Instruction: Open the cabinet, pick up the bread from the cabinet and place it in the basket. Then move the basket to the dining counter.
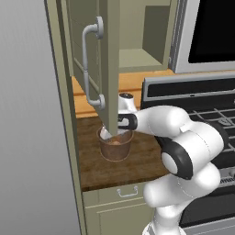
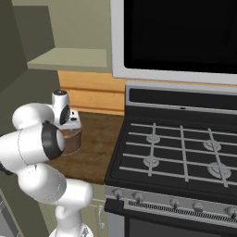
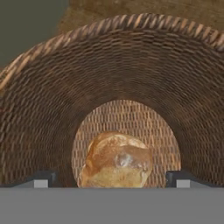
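Observation:
The brown woven basket (image 1: 115,148) (image 2: 72,141) stands on the short dark wood worktop (image 1: 142,158), just below the open cabinet door (image 1: 109,59) with its curved grey handle (image 1: 90,64). A golden bread roll (image 3: 116,159) lies on the basket's floor, ringed by the woven wall (image 3: 65,87). My gripper (image 3: 112,180) reaches down into the basket and is open, its fingertips (image 3: 41,179) standing wide of the bread on either side without touching it. The cabinet shelf (image 1: 137,57) is bare. The dining counter is out of view.
A black gas stove (image 2: 180,152) adjoins the worktop on the right, with a microwave (image 2: 176,37) above it. The open door's lower edge hangs close over the basket and my hand (image 1: 126,121). An olive drawer (image 1: 126,190) sits under the worktop, and a grey wall (image 1: 27,137) is on the left.

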Controlling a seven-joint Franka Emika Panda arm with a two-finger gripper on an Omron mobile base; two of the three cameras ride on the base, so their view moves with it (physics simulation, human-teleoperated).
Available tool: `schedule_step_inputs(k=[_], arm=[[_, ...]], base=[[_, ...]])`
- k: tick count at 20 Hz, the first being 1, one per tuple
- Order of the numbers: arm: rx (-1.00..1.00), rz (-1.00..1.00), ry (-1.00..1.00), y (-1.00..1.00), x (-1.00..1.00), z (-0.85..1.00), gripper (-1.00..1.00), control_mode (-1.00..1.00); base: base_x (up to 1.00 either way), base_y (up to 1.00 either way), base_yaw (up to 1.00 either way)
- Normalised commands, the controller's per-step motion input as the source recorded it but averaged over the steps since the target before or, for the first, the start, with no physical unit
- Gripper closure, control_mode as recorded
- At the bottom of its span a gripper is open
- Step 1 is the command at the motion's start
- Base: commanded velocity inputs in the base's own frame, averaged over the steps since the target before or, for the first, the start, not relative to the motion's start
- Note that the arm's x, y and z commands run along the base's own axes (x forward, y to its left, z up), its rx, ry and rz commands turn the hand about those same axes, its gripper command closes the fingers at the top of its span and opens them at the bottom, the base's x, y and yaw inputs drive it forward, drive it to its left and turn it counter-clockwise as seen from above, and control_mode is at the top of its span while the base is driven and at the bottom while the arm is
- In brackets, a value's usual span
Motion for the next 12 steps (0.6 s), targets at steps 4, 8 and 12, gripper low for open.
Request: schedule_step_inputs(k=[4, 8, 12], arm=[[0.0, -0.01, 0.0, -0.01, -0.06, 0.31, -1.0, -1.0], [0.0, -0.12, 0.0, -0.1, -0.16, 0.44, -1.0, -1.0], [0.0, -0.19, 0.0, -0.34, -0.1, 0.15, -1.0, -1.0]], base=[[0.0, 0.0, 0.0], [0.0, 0.0, 0.0], [0.0, 0.0, 0.0]])
